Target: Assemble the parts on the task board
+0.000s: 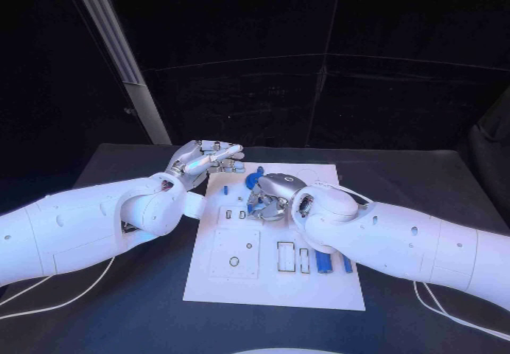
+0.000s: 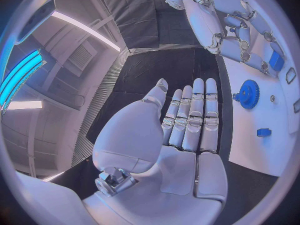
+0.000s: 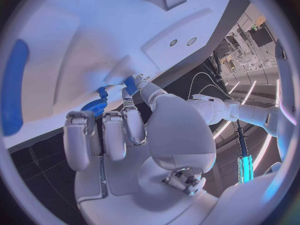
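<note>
The white task board (image 1: 274, 284) lies in the middle of the black table. My right hand (image 1: 274, 198) hovers over its far part with fingers curled in. It pinches a small blue part (image 3: 130, 82) between thumb and a finger; the same part (image 2: 275, 60) sits at its fingertips in the left wrist view. A blue gear (image 1: 250, 181) stands on the board just beside that hand (image 3: 125, 130). My left hand (image 1: 202, 162) is at the board's far left corner, flat and holding nothing, fingers (image 2: 194, 115) stretched out together.
Two long blue parts (image 1: 324, 262) lie on the board close to my right forearm, beside rectangular slots (image 1: 285, 257). Another small blue piece (image 2: 264, 132) sits on the board near the gear (image 2: 249, 94). White cables (image 1: 64, 295) trail over the table at both sides.
</note>
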`<control>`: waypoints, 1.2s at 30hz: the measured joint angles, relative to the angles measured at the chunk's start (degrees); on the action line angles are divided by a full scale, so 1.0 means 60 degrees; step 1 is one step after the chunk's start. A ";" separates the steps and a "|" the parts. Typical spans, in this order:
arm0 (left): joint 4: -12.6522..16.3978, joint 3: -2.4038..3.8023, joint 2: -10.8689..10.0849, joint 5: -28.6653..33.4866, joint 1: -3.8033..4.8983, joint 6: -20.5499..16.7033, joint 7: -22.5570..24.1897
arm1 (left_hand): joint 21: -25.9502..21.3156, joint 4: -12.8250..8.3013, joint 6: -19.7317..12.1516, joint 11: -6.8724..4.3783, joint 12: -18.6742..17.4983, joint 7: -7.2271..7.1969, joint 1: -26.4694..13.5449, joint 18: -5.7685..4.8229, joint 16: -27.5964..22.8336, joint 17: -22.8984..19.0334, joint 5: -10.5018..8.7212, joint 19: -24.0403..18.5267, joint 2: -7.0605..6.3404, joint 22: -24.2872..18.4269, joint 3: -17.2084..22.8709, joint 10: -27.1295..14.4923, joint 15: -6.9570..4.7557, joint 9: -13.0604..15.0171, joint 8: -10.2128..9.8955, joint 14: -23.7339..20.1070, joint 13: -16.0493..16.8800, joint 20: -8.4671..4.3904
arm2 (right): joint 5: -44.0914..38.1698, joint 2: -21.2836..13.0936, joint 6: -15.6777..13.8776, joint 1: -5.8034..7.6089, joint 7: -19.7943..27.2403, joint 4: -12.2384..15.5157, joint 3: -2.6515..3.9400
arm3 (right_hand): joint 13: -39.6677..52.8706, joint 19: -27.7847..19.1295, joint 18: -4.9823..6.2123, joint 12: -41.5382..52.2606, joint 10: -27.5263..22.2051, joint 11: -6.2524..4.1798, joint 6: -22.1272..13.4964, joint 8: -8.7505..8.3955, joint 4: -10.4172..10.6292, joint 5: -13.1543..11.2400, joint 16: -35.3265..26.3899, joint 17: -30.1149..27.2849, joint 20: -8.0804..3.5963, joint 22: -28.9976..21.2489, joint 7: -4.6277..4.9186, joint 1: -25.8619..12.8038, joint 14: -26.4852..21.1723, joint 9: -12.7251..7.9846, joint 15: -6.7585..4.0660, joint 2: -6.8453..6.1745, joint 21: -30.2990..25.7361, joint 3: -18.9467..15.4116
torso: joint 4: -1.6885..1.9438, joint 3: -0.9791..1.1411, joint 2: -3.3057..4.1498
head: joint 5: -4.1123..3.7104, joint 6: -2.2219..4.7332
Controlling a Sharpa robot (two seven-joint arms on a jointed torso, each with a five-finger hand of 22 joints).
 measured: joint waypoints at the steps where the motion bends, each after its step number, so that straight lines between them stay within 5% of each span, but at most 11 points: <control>1: 0.0002 0.0000 0.0000 0.0000 0.0001 0.0000 0.0000 | 0.0000 0.0000 0.0000 0.0000 0.0000 0.0000 0.0000 0.0000 0.0000 0.0000 0.0000 0.0000 0.0000 0.0000 0.0000 0.0000 0.0000 0.0000 0.0000 0.0000 0.0000 0.0000 | -0.0011 0.0003 0.0008 -0.0001 0.0000 0.0000 0.0000 | 0.0000 0.0000 0.0000 0.0000 0.0000 0.0000 0.0000 -0.0015 0.0000 0.0000 0.0000 0.0000 0.0000 0.0000 0.0000 0.0000 0.0000 0.0000 0.0000 0.0000 0.0000 0.0000 | 0.0000 -0.0001 -0.0002 | 0.0000 0.0000; 19: 0.0002 0.0000 -0.0006 0.0006 0.0009 0.0001 -0.0012 | 0.0000 0.0000 0.0000 0.0000 0.0000 0.0000 0.0000 0.0000 0.0000 0.0000 0.0000 0.0000 0.0000 0.0001 0.0000 0.0000 0.0000 0.0000 0.0000 0.0000 0.0000 0.0000 | -0.0088 -0.0017 0.0291 0.0008 -0.0021 0.0079 0.0008 | 0.0000 0.0000 0.0001 -0.0111 -0.0035 0.0035 0.0029 -0.0125 -0.0018 -0.0001 -0.0036 0.0006 0.0000 0.0000 -0.0014 -0.0355 0.0000 0.0173 0.0000 -0.0174 0.0000 -0.0087 | -0.0014 0.0009 -0.0006 | -0.0004 -0.0021; 28: -0.0006 0.0000 -0.0001 0.0007 0.0010 0.0001 -0.0017 | 0.0000 -0.0025 0.0000 0.0000 -0.0039 0.0000 0.0000 0.0000 0.0000 0.0000 0.0000 0.0000 0.0000 -0.0006 0.0026 0.0000 0.0000 0.0001 0.0000 0.0000 0.0001 0.0000 | -0.0109 -0.0038 0.0358 0.0010 -0.0079 0.0124 0.0008 | -0.0039 -0.0030 0.0000 -0.0281 -0.0202 0.0127 0.0054 -0.0234 -0.0045 -0.0001 -0.0084 0.0005 0.0030 0.0000 -0.0149 -0.0537 -0.0016 0.0168 0.0053 -0.0347 0.0000 -0.0166 | -0.0012 0.0010 -0.0006 | -0.0011 -0.0015; 36: -0.0015 0.0000 -0.0001 0.0008 0.0011 0.0001 -0.0027 | 0.0000 -0.0026 0.0000 0.0000 -0.0044 0.0000 0.0000 0.0001 0.0000 0.0000 0.0000 0.0000 0.0000 -0.0010 0.0026 0.0000 0.0000 0.0001 0.0000 0.0000 0.0000 0.0000 | -0.0150 -0.0063 0.0382 -0.0011 -0.0180 0.0128 -0.0013 | -0.0281 -0.0035 0.0000 -0.0539 -0.0345 0.0271 -0.0606 -0.0261 -0.0071 0.0021 -0.0144 0.0004 0.0108 0.0000 0.0051 -0.0743 -0.0034 -0.0003 0.0170 -0.0463 -0.0045 -0.0191 | -0.0008 0.0007 -0.0005 | -0.0006 -0.0027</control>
